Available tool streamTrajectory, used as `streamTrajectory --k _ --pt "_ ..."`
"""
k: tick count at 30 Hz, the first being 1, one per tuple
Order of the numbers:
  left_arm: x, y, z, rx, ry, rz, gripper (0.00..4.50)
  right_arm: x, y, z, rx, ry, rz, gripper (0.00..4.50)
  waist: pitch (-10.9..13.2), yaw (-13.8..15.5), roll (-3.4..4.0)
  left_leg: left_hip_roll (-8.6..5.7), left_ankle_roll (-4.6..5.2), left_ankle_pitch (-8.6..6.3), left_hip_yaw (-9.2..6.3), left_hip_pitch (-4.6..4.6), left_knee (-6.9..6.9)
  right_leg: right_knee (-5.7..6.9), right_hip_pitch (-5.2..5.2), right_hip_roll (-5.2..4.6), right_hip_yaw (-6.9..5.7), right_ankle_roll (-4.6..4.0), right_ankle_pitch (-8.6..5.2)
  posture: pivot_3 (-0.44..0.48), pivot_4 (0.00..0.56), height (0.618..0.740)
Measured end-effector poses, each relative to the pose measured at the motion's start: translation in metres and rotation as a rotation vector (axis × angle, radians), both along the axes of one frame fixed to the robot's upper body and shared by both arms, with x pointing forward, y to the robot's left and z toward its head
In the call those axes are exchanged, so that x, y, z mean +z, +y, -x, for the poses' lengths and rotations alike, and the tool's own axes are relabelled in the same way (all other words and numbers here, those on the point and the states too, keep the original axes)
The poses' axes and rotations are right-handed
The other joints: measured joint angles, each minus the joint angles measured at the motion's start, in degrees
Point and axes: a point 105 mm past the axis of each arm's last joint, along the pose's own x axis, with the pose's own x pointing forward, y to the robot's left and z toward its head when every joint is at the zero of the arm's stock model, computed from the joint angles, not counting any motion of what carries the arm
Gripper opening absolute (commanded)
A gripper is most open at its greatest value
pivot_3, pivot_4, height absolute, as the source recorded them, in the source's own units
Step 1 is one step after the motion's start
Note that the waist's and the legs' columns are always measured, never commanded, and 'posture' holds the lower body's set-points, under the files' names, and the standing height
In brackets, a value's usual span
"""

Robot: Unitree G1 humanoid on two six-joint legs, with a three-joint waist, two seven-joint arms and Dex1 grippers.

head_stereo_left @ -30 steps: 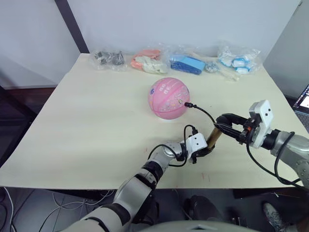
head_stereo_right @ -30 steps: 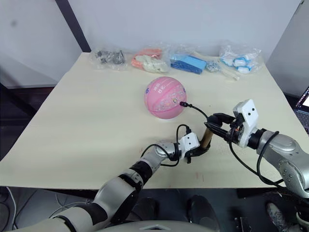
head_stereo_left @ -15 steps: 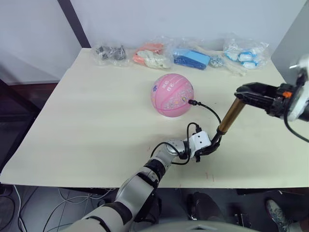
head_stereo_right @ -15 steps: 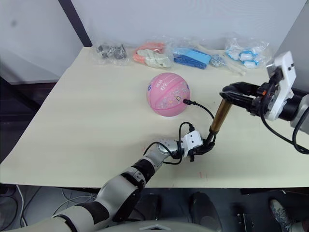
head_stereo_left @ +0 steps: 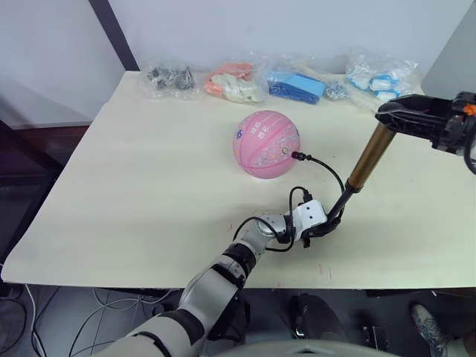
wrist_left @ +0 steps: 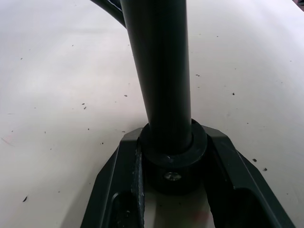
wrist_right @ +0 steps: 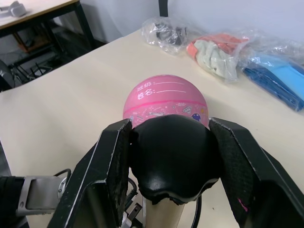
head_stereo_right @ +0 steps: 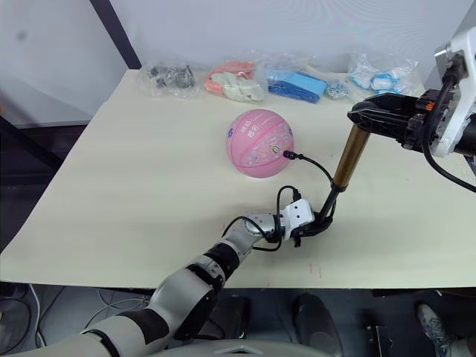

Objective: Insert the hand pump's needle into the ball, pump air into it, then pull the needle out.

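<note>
Pale cream surface [head_stereo_left: 149, 178] spans most of frame; small dark specks on it in left wrist view. Four clear plastic bags in row along far edge, top of frame: bag of dark metal parts [head_stereo_left: 167, 78] at upper left; bag of orange and cream items [head_stereo_left: 232, 83] just beside; bag of blue items [head_stereo_left: 301, 85] at top centre; bag of blue-and-white items [head_stereo_left: 375, 76] at upper right. Dark diagonal bar [head_stereo_left: 111, 33] crosses white wall, upper left. Cables on floor [head_stereo_left: 111, 316], lower left.
</note>
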Motion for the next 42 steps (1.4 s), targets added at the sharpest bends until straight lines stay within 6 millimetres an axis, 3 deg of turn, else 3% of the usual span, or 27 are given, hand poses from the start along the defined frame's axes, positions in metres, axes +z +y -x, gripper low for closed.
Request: streamTrajectory --k 2,11,14,19,30,38,42 --pt "-0.002 0.001 0.0 0.003 0.006 -0.004 1.14 -0.01 0.001 0.001 -0.003 -0.014 -0.015 2.06 -0.16 -0.05 -0.26 0.03 0.0 0.0 -0.04 0.07 -0.01 0.01 0.06 0.04 -0.03 0.0 0.0 0.0 0.15 0.74" --pt "-0.01 0.008 -0.001 0.035 0.023 -0.026 1.14 -0.089 0.017 -0.004 -0.029 0.037 -0.033 2.06 -0.84 -0.44 -0.87 0.29 0.0 -0.01 -0.03 0.66 -0.02 0.03 0.54 0.3 -0.05 0.23 -0.15 0.0 0.15 0.74" --pt "-0.012 0.012 -0.001 0.042 0.028 -0.034 1.14 -0.127 0.03 -0.008 -0.035 0.083 -0.066 2.06 -1.56 -0.54 -1.31 0.51 -0.01 -0.01 -0.08 0.82 -0.15 0.02 0.6 0.59 -0.05 0.13 -0.2 0.0 0.15 0.74" --pt "-0.016 0.018 -0.003 0.06 0.04 -0.045 1.14 -0.157 0.041 -0.012 -0.033 0.106 -0.059 2.06 -1.72 -1.17 -1.37 0.58 -0.02 -0.02 -0.03 1.52 -0.51 0.02 1.32 0.6 -0.01 -0.08 -0.34 0.0 0.15 0.74" --pt "-0.017 0.018 -0.002 0.058 0.045 -0.047 1.14 -0.153 0.035 -0.01 -0.006 0.1 -0.002 2.06 -1.99 -1.35 -1.15 0.59 -0.04 -0.02 -0.25 1.56 -0.64 0.0 1.43 0.59 -0.22 -0.22 -0.43 0.0 0.15 0.74" --pt "-0.007 0.009 -0.001 0.021 0.02 -0.021 1.14 -0.115 0.015 -0.013 -0.025 0.163 0.001 2.06 -1.05 -0.78 -0.31 0.27 -0.08 0.03 -0.13 0.89 -0.51 0.01 0.61 0.24 -0.19 -0.12 -0.36 0.0 0.15 0.74" --pt "-0.005 0.005 0.0 0.016 0.017 -0.008 1.14 -0.069 0.01 -0.015 -0.008 0.093 -0.024 2.06 -0.63 -0.43 -0.13 0.06 -0.08 0.04 -0.13 0.54 -0.35 0.01 0.36 0.07 -0.13 -0.18 -0.13 0.0 0.15 0.74"
